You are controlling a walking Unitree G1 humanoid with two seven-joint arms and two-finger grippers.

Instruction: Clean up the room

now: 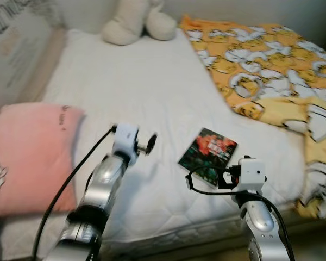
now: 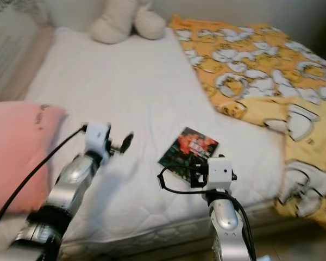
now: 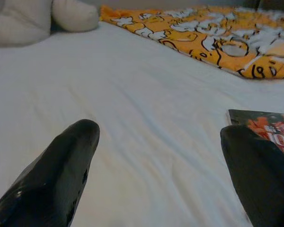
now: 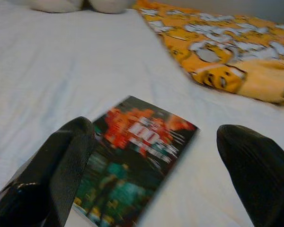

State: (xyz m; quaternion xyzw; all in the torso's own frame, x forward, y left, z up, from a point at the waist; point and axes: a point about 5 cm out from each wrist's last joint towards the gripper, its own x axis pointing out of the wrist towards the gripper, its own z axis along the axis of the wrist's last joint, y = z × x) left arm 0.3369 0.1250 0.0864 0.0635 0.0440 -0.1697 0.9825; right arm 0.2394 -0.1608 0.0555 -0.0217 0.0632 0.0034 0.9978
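Observation:
A dark book (image 1: 209,152) with a red and green cover lies flat on the white mattress (image 1: 136,81), near the bed's front edge. My right gripper (image 4: 156,137) hovers just before the book's near edge, open, its black fingers (image 4: 66,161) spread narrower than the book (image 4: 137,161). My left gripper (image 1: 148,143) hangs over bare sheet to the left of the book, open with nothing between its fingers (image 3: 61,170). In the left wrist view a corner of the book (image 3: 267,130) shows beside one finger.
A pink pillow (image 1: 27,157) lies at the bed's front left. A cream plush toy (image 1: 138,22) sits at the far end. An orange and yellow duck-print blanket (image 1: 271,60) covers the right side and hangs over the edge. A wall runs along the left.

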